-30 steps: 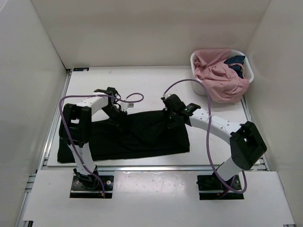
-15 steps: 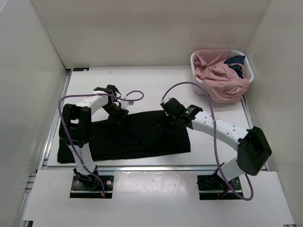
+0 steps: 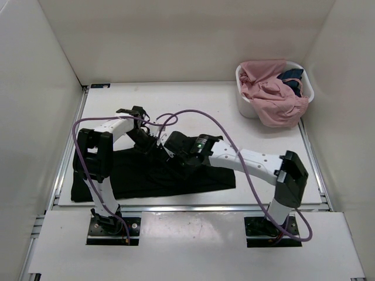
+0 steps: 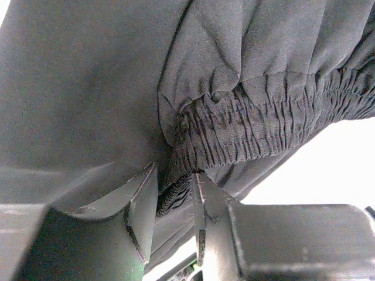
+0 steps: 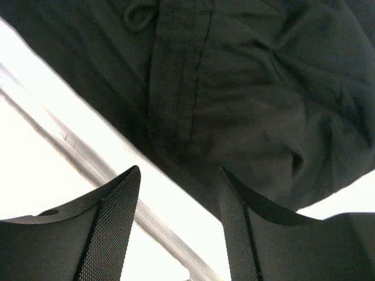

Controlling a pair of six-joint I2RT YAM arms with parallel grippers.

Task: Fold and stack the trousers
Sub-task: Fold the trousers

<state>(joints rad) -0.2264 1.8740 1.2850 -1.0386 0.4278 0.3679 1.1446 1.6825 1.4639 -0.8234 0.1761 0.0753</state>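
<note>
Where the right arm (image 3: 252, 159) reaches left across them, the trousers (image 3: 117, 178) lie folded on the near part of the table (image 3: 193, 105), partly hidden beneath it. The right gripper (image 5: 179, 170) hangs wide and empty just above the fabric. Farther back, the left gripper (image 4: 174, 172) stands narrow around the gathered waistband (image 4: 258, 123); whether it pinches I cannot tell.

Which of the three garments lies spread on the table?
The black trousers; the pink garment and the dark blue garment sit bunched in the white basket.
</note>
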